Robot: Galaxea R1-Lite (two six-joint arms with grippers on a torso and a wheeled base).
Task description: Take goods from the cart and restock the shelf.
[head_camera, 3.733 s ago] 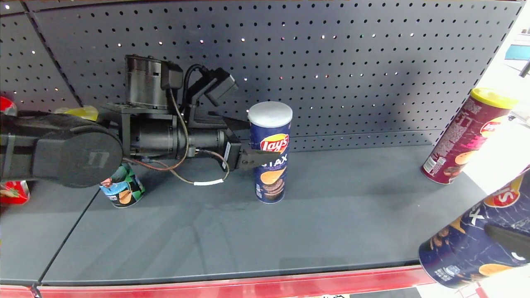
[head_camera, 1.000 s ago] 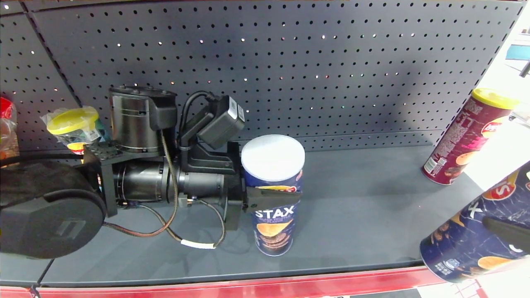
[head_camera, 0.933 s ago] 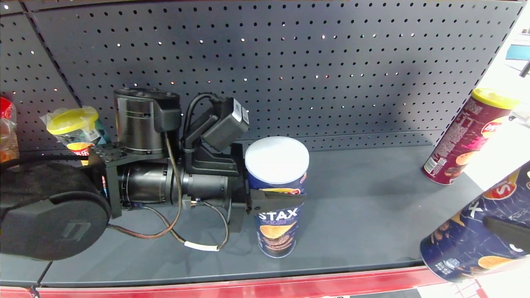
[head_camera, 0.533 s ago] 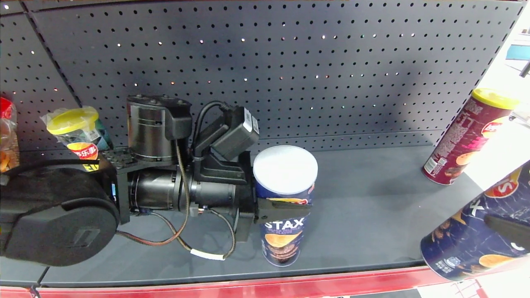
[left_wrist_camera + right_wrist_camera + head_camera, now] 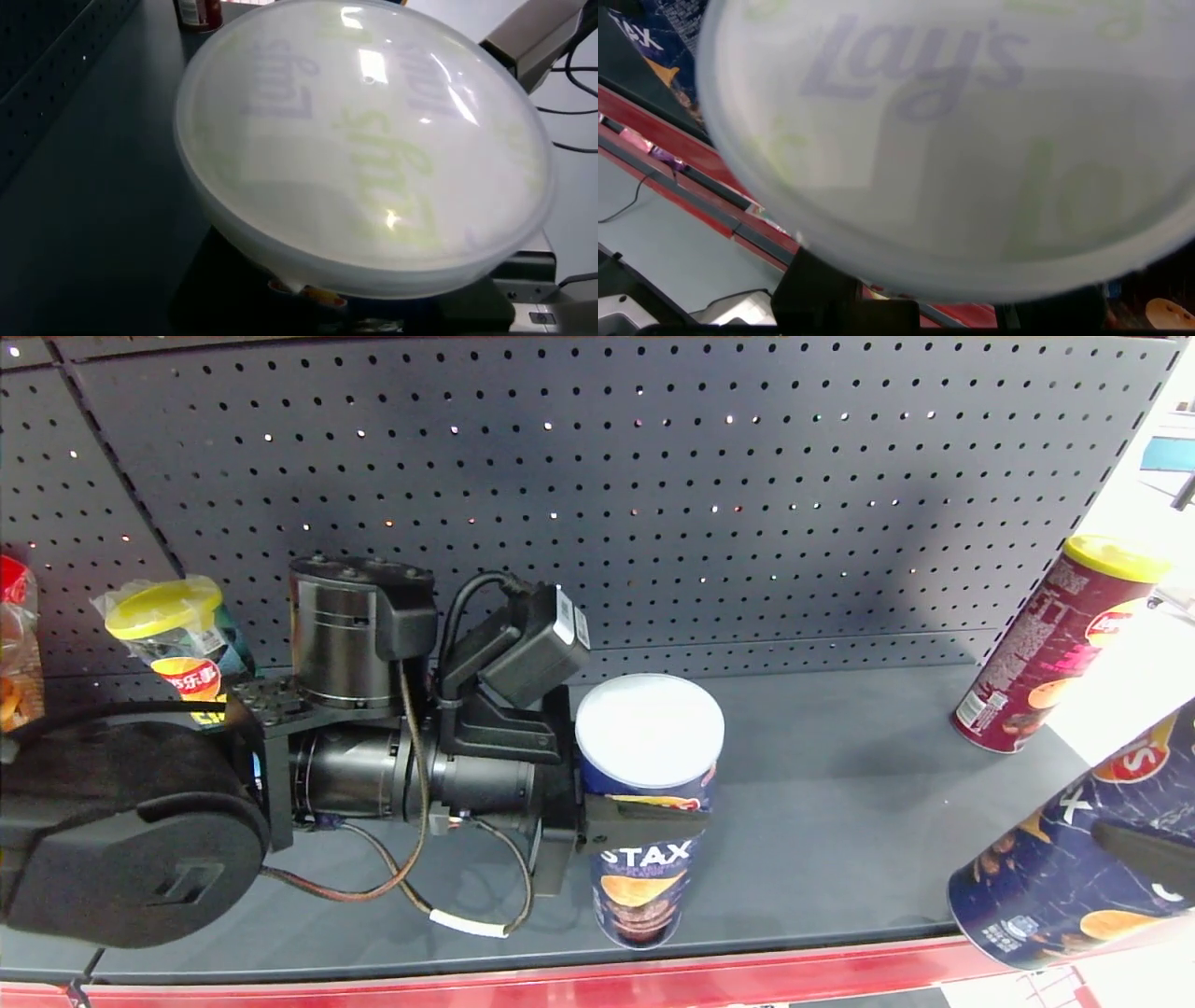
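Observation:
A blue chips can (image 5: pixel 644 887) with a white lid (image 5: pixel 649 728) stands upright near the front edge of the grey shelf (image 5: pixel 822 840). My left gripper (image 5: pixel 653 807) is shut on it just below the lid, reaching in from the left. That lid (image 5: pixel 364 149) looms close in the left wrist view. At the lower right, my right gripper (image 5: pixel 1144 868) is shut on a second blue chips can (image 5: pixel 1055 887), held tilted off the shelf's front right corner. Its white lid (image 5: pixel 962 131) sits close up in the right wrist view.
A maroon chips can (image 5: pixel 1046 644) with a yellow lid leans at the shelf's right end. A wrapped yellow-lidded cup (image 5: pixel 177 635) and a snack bag (image 5: pixel 14 653) sit at the back left. A pegboard wall (image 5: pixel 653 476) closes the back, and a red rail (image 5: pixel 560 985) runs along the front.
My left arm has brought the blue can from the back of the shelf forward and slightly right, close to the front edge. The right arm and its can have barely moved.

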